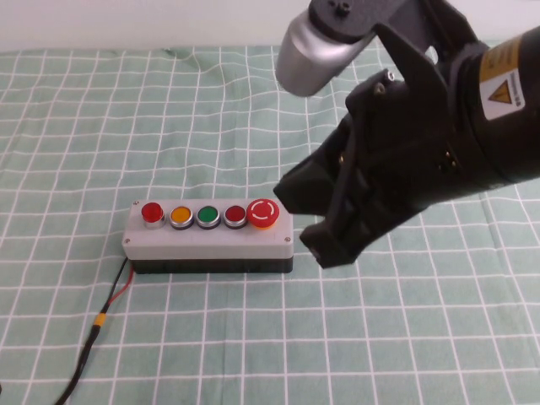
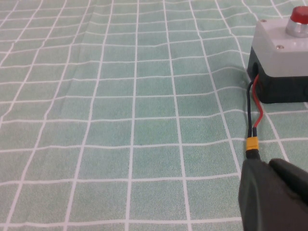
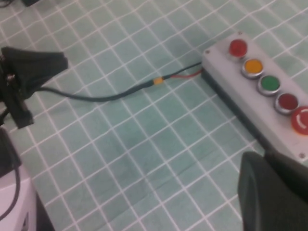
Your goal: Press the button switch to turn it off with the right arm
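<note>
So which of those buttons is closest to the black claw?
The large red mushroom button, at the switch box's right end, nearest the right gripper; the others are smaller and flatter.

Left pincer [image 2: 274, 192] cropped, fingers unclear, right arm [image 1: 439, 110] cut off

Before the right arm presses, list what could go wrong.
The right gripper hangs beside the button switch, nearest the large red mushroom button, so it may hit the wrong button. A sideways push could slide the box on the checked cloth. The left gripper sits by the cable.
</note>
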Robot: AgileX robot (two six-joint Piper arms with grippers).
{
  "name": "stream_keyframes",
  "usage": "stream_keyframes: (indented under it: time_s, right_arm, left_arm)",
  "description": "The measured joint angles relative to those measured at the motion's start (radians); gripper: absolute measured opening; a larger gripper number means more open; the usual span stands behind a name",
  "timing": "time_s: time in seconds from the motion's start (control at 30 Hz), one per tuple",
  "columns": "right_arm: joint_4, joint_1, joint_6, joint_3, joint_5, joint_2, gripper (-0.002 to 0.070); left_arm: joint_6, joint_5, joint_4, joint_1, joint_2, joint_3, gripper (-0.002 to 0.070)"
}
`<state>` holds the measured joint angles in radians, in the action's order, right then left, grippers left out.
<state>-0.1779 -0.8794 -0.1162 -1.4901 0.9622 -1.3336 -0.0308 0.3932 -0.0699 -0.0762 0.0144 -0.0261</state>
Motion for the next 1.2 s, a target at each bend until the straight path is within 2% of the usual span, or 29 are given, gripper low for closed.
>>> stream_keyframes:
  time_s: [0.23,0.43,0.6,0.93,1.07,1.2]
  right_arm:
    - [0.024,0.000,0.000,0.000,0.024,-0.007,-0.0016]
    - [0.119,0.000,-0.039,0.000,0.033,-0.048,-0.0016]
    - [0.212,0.000,-0.043,0.002,-0.083,-0.097,-0.0016]
    - [0.247,0.000,-0.043,0.005,-0.223,-0.077,-0.0016]
    - [0.237,0.036,-0.043,0.005,-0.230,-0.027,-0.0016]
    - [0.178,0.129,-0.043,0.040,-0.239,0.043,-0.0016]
  left_arm:
    - [0.000,0.000,0.000,0.000,0.000,0.000,-0.0003]
    - [0.000,0.000,0.000,0.000,0.000,0.000,-0.0003]
    - [0.000,0.000,0.000,0.000,0.000,0.000,-0.0003]
    - [0.000,0.000,0.000,0.000,0.000,0.000,-0.0003]
    - [0.000,0.000,0.000,0.000,0.000,0.000,-0.0003]
    - [0.000,0.000,0.000,0.000,0.000,0.000,-0.0003]
